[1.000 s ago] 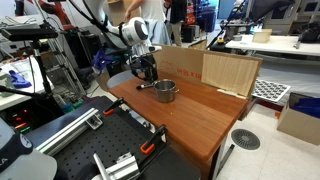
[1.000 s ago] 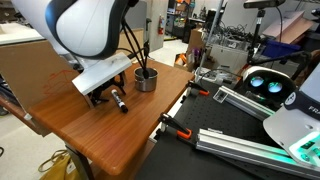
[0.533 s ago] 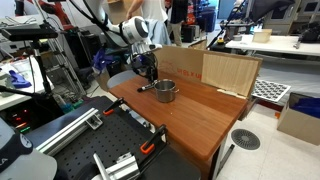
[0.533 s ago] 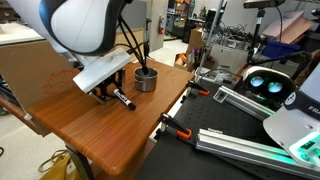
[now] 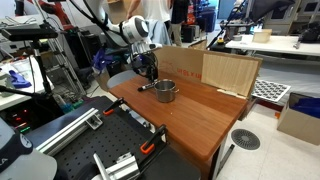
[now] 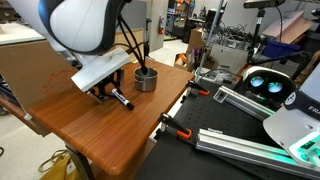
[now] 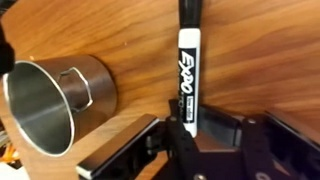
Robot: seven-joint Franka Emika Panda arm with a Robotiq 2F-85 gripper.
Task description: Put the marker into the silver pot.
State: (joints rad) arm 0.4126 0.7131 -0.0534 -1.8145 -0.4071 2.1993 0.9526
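Clamping the marker (image 7: 186, 70) by one end, the hand (image 7: 186, 135) holds it low over the tabletop (image 7: 255, 60), so the grasp looks done, though I cannot tell whether the pen touches the wood. Just beside it the silver pot (image 7: 55, 100) stands upright with nothing in it; carrying the marker over its mouth and releasing are left.

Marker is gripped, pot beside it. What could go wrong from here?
1. The gripper pinches the white-and-black whiteboard marker near one end, so most of it sticks out; it could pivot or slip in transit.
2. The marker appears to lie flat over the wooden table; released like that over the small shiny silver metal pot, it may bridge the rim or tip the pot.
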